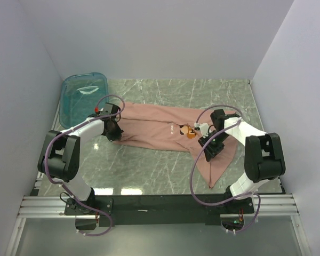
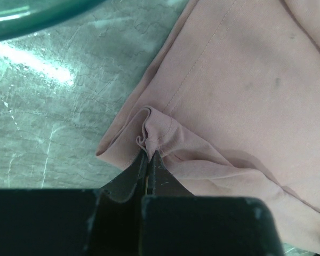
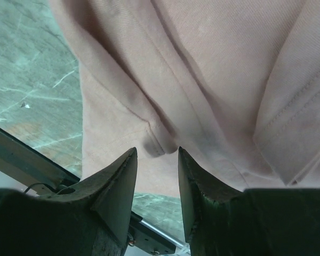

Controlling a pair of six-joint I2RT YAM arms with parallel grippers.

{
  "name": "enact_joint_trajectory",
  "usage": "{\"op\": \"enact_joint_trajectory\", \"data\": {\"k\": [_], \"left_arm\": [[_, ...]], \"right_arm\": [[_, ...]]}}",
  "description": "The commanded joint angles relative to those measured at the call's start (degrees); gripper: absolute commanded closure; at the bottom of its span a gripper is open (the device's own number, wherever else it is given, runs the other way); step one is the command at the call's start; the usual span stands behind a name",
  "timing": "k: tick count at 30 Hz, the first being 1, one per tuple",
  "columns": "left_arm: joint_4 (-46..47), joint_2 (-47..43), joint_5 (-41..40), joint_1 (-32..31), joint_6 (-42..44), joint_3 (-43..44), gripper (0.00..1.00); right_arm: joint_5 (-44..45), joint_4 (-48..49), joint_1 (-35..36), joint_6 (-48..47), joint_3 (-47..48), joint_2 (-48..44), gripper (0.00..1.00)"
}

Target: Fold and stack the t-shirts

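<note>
My left tool (image 1: 113,128) clamps the dusty-pink short-sleeved cotton t-shirt (image 1: 154,128); my right tool (image 1: 210,146) stands part-open.

The t-shirt lies spread crosswise on the green marble-patterned surface (image 1: 149,170), chest print up, with one end trailing toward the near edge beside the right arm. In the left wrist view, my left tool (image 2: 149,157) has its jaws fully together on a small bunched fold at the t-shirt's stitched edge. In the right wrist view, my right tool (image 3: 156,152) holds a moderate gap; a ridge of cloth sits at the tips, and I cannot tell whether the pads touch it. The teal see-through plastic tub (image 1: 84,96) sits at the far left corner, near the left tool.
</note>
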Motion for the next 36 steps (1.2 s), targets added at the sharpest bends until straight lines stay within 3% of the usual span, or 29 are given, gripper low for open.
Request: {"op": "enact_joint_trajectory", "data": {"k": [1,7,10,11,14,21,27,36], "left_arm": [[1.45,-2.08,0.85,0.17,0.35,-0.59,1.0],[1.45,-2.08,0.85,0.17,0.26,-0.68,1.0],[1.63,-2.08,0.94,0.26,0.26,-0.77,1.0],[1.54,-2.08,0.94,0.17,0.26,-0.85,1.0],[1.45,-2.17,0.85,0.26,0.17,-0.77,1.0],[1.54,-2.0,0.68,0.17,0.43,-0.07,1.0],[1.36,-1.73,0.68,0.17,0.52,0.73,1.0],[1.01,-0.59,0.77,0.26,0.61,2.22,1.0]], "right_arm": [[0.37,1.12,-0.1,0.18,1.9,1.55,0.56],[-0.07,1.91,0.16,0.53,1.99,3.4,0.56],[-1.03,0.95,0.17,0.0,2.61,3.57,0.67],[-1.21,0.6,0.25,-0.26,2.78,3.31,0.81],[-0.51,-0.9,0.08,-1.4,3.48,0.59,1.0],[4.5,-4.94,0.17,-4.48,9.98,-7.49,1.0],[6.43,-6.35,1.04,-5.45,16.66,-8.21,1.0],[11.7,-4.16,5.34,-5.54,18.43,-9.87,1.0]]}}
